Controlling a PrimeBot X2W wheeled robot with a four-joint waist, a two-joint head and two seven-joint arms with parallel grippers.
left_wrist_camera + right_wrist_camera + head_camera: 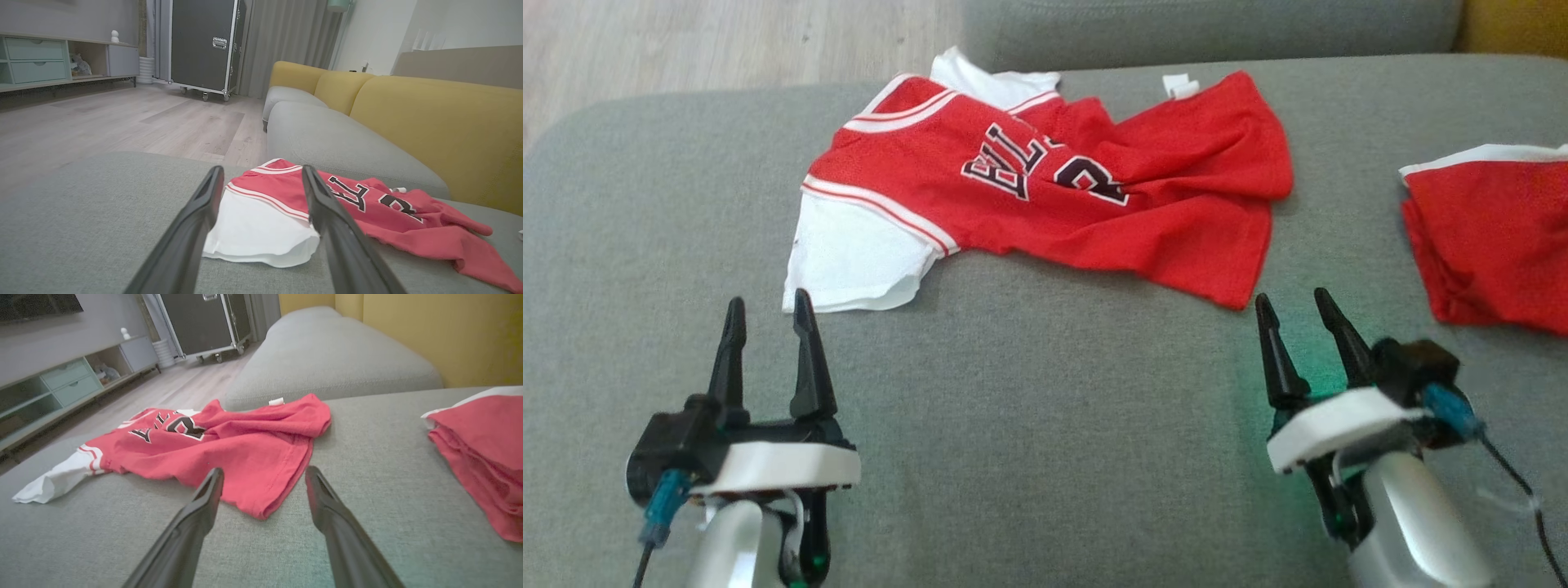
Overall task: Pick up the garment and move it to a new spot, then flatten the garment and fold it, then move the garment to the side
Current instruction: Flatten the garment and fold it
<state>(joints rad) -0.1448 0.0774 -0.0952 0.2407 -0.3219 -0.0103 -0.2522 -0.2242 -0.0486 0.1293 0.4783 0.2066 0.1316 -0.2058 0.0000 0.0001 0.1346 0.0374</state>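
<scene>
The garment (pixel 1094 196) is a red jersey with white sleeves and dark lettering, lying crumpled on the grey cushion (pixel 1029 425). It also appears in the left wrist view as the garment (pixel 367 208) and in the right wrist view as the garment (pixel 229 445). My left gripper (pixel 768 306) stands open just short of the white sleeve (pixel 849 261), holding nothing. My right gripper (pixel 1294 300) is open too, close to the jersey's lower red corner (pixel 1233 294). In the wrist views the sleeve (pixel 257 232) and the red hem (pixel 265 506) lie just beyond the open fingers.
A second red cloth with a white edge (pixel 1494 237) lies folded at the right of the cushion. Beyond stand another grey seat (pixel 335 139), yellow backrests (pixel 441 122), wooden floor (pixel 122 122), a black wheeled case (pixel 204 45) and a low cabinet (pixel 36 61).
</scene>
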